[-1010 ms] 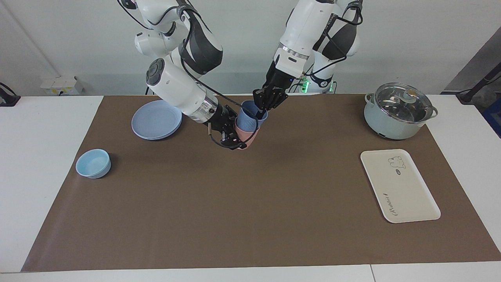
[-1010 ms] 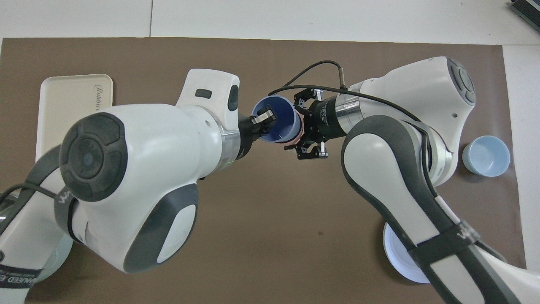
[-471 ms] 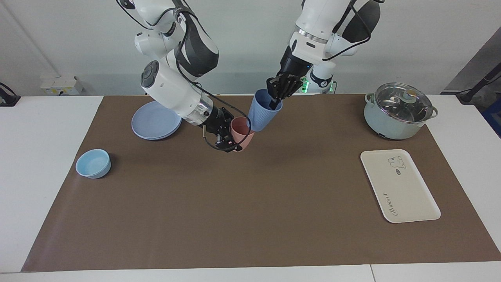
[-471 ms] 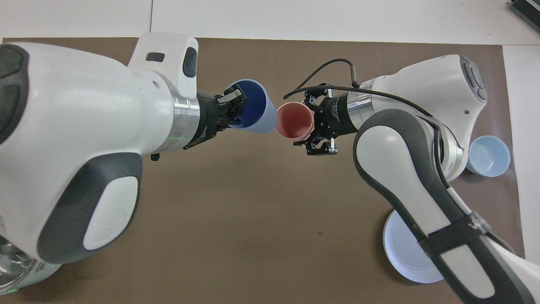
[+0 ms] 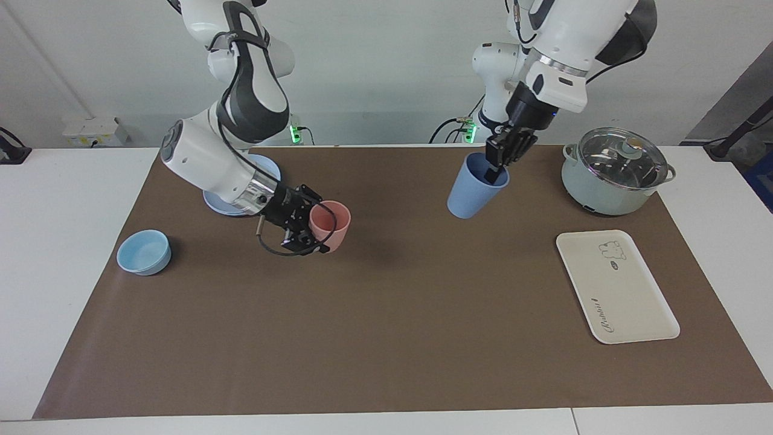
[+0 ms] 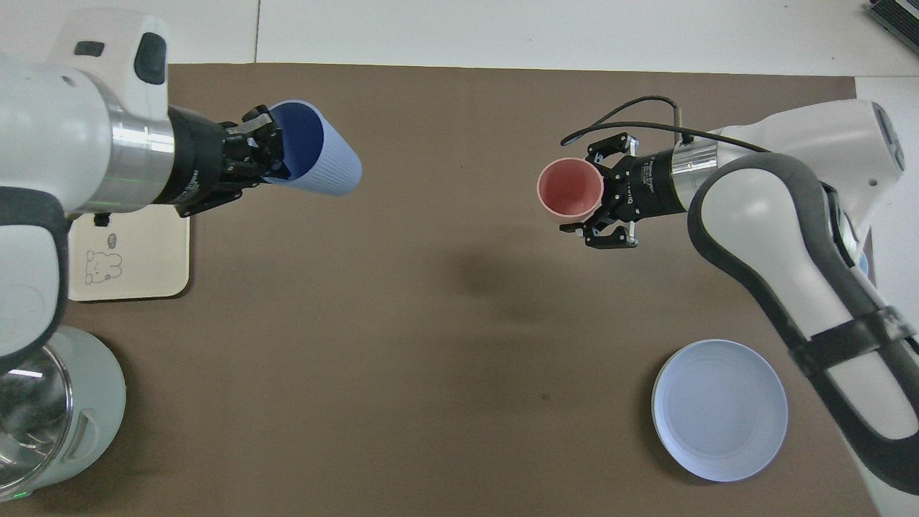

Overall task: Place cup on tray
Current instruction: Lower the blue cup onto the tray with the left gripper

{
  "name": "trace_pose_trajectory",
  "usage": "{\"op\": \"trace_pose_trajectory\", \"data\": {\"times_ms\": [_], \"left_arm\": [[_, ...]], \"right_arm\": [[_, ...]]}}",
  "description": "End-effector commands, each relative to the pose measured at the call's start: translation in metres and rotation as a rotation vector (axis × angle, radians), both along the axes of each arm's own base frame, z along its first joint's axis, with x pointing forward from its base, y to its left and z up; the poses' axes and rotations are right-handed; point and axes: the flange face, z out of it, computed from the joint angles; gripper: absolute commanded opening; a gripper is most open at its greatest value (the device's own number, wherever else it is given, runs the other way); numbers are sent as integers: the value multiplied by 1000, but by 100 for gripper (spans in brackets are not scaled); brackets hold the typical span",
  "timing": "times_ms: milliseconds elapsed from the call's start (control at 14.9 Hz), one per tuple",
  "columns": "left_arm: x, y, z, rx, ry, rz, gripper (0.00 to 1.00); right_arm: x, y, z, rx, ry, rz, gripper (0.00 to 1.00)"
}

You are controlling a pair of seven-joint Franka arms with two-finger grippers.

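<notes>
Left claw is up over the brown mat, pinched tight on the rim of the blue cup, which hangs tilted beneath it, off the table. The tray lies flat on the mat below it, toward the left arm's end, bare. Right claw is clamped on the pink cup, with the blue plate and light-blue bowl lying near it.

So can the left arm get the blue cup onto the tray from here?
Probably yes: the left gripper holds the cup aloft, and nothing stands between it and the bare tray.
</notes>
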Motion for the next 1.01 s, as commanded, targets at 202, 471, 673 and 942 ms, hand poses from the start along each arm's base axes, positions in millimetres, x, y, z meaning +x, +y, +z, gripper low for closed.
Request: {"op": "trace_pose_trajectory", "data": {"times_ms": [202,471,673,942], "left_arm": [[27,166,-87,106,-30,-106,0],[60,271,-171,174,-70,-225,0],[64,324,-218,213,-90,-284,0],[55,336,-261,237,-93,-320,0]], "right_arm": [[3,-97,-55,108,17,-34,0],[0,-156,-96,149,3,31,0],[2,-192,-116,184,-7,70,0],[-5,-244,-152,193,-57,90,0]]}}
